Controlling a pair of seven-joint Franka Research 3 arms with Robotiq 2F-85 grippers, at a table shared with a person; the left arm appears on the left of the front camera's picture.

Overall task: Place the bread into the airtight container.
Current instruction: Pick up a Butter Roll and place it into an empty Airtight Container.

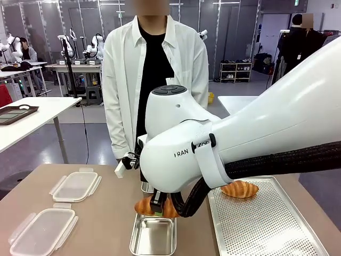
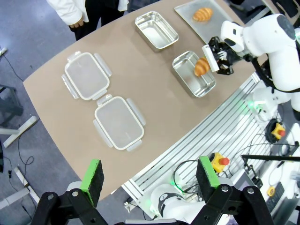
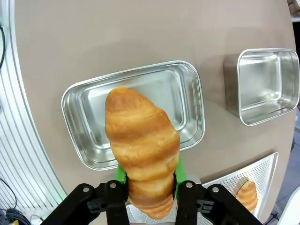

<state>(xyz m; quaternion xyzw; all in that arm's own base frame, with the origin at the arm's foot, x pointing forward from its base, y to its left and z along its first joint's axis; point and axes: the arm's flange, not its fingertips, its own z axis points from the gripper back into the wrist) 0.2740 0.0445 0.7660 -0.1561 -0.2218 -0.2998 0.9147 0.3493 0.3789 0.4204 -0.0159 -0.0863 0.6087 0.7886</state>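
A golden croissant-shaped bread (image 3: pixel 140 145) is clamped between the green pads of my right gripper (image 3: pixel 147 176), which is shut on it. It hangs just above a steel airtight container (image 3: pixel 89 108) without a lid. In the front view the bread (image 1: pixel 143 207) and right gripper (image 1: pixel 157 205) sit over the container's (image 1: pixel 153 237) far edge. My left gripper (image 2: pixel 150 176) is open and empty, high above the table's near edge, and sees the held bread (image 2: pixel 201 66) from afar.
A second bread (image 1: pixel 240 189) lies on the perforated tray (image 1: pixel 266 224) at right. A second steel container (image 3: pixel 267 86) stands beyond the first. Two clear clip lids (image 1: pixel 76 185) (image 1: pixel 42 230) rest at left. A person in a white shirt (image 1: pixel 120 80) stands at the far side.
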